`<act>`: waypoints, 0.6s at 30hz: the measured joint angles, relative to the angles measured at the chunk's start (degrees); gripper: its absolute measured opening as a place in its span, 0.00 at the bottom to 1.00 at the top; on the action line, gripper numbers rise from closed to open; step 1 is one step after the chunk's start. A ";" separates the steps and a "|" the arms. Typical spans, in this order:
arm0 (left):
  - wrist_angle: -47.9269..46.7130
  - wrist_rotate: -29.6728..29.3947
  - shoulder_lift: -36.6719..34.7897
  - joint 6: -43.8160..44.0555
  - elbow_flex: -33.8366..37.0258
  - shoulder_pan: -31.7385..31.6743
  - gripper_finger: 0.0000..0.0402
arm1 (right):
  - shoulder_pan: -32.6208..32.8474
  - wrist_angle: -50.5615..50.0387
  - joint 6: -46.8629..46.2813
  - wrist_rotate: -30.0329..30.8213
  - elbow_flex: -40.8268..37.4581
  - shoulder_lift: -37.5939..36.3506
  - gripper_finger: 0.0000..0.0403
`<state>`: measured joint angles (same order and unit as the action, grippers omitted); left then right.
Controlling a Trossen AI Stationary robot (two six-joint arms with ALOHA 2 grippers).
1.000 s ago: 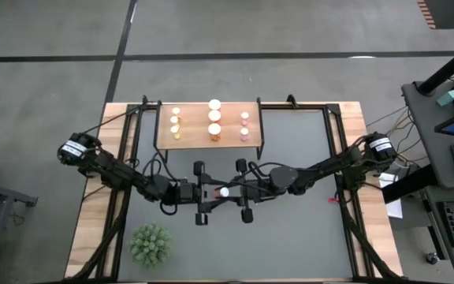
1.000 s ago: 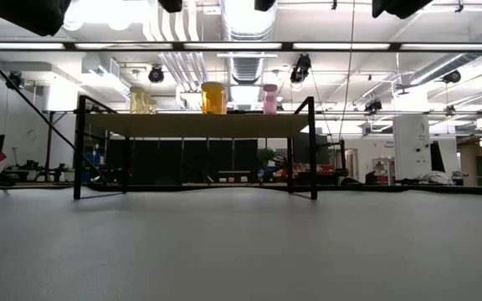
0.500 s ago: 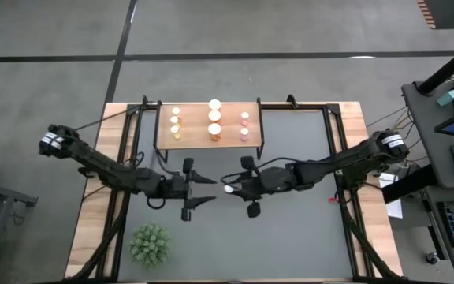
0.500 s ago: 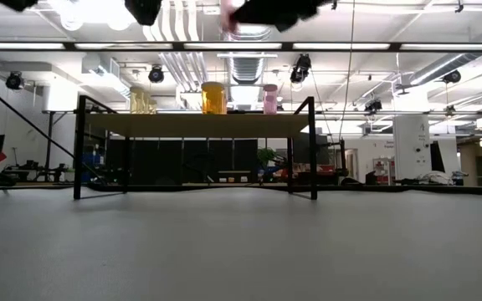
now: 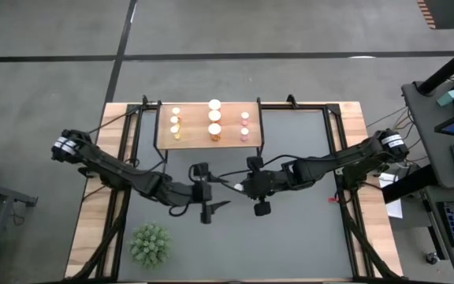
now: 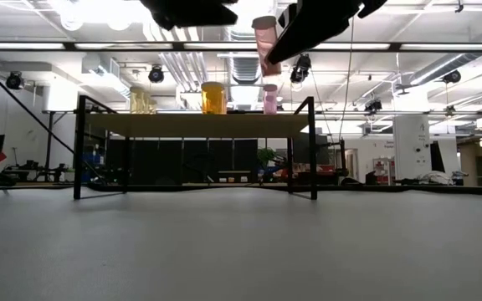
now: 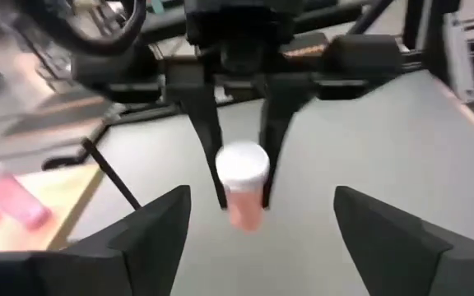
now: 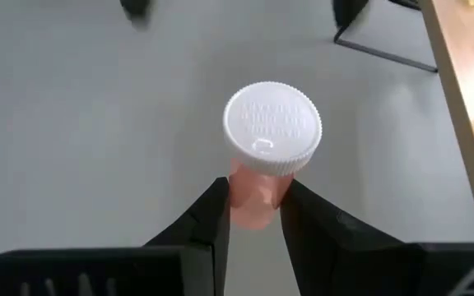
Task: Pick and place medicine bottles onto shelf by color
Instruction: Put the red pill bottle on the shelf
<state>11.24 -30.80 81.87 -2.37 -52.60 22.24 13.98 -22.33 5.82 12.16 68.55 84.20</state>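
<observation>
With most bottles sorted on the shelf (image 5: 164, 134), the right gripper (image 5: 239, 187) clamps one pink bottle (image 8: 262, 160); left gripper (image 5: 215, 197) fingers gape empty.

Pink translucent plastic bottle (image 8: 260, 197) with a ribbed white cap, pinched between the right gripper's (image 8: 252, 215) black fingers (image 8: 208, 224). The flat counter top (image 5: 290, 237) is grey, edged in pale wood. At top centre of the high view, the light-brown wooden shelf (image 5: 195, 136) on black legs carries yellow bottles (image 5: 175, 123), orange bottles (image 5: 214, 122) and pink bottles (image 5: 244, 125), all white-capped. Lower left, a green spiky plant (image 5: 150, 243).
</observation>
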 joint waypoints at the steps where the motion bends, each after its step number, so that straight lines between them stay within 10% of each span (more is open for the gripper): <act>1: 2.02 -0.72 1.15 -1.00 0.00 -0.17 0.71 | 0.00 -0.11 0.01 -0.02 -0.01 0.00 0.21; 18: 15.37 -0.73 8.12 -5.71 0.55 -2.80 0.63 | 0.00 -0.09 0.13 -0.07 -0.04 0.17 0.21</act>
<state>26.61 -31.53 89.99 -8.08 -52.05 19.44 13.98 -22.41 5.96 12.10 68.51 84.38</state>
